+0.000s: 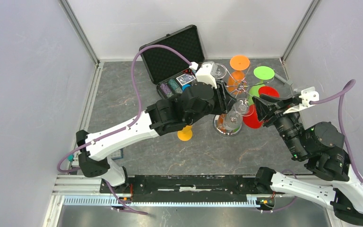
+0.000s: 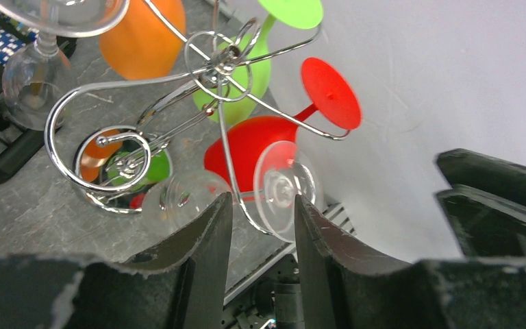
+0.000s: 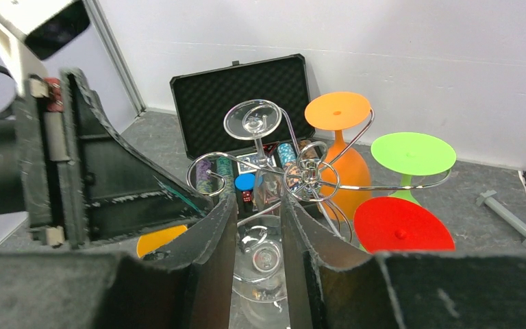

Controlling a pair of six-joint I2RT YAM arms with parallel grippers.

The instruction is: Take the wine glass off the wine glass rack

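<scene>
The chrome wine glass rack stands mid-table on its mirrored disc base; its hub shows in the right wrist view. A clear wine glass hangs on a near arm, with its foot and bowl visible. My left gripper is open, fingertips just short of that glass on either side of its stem. My right gripper is open above the same glass, which shows through the gap. In the top view it sits right of the glass.
Orange, green and red glasses and a second clear glass hang on the rack. An open black chip case stands behind. A yellow-orange glass foot shows under my left arm. White walls enclose the table.
</scene>
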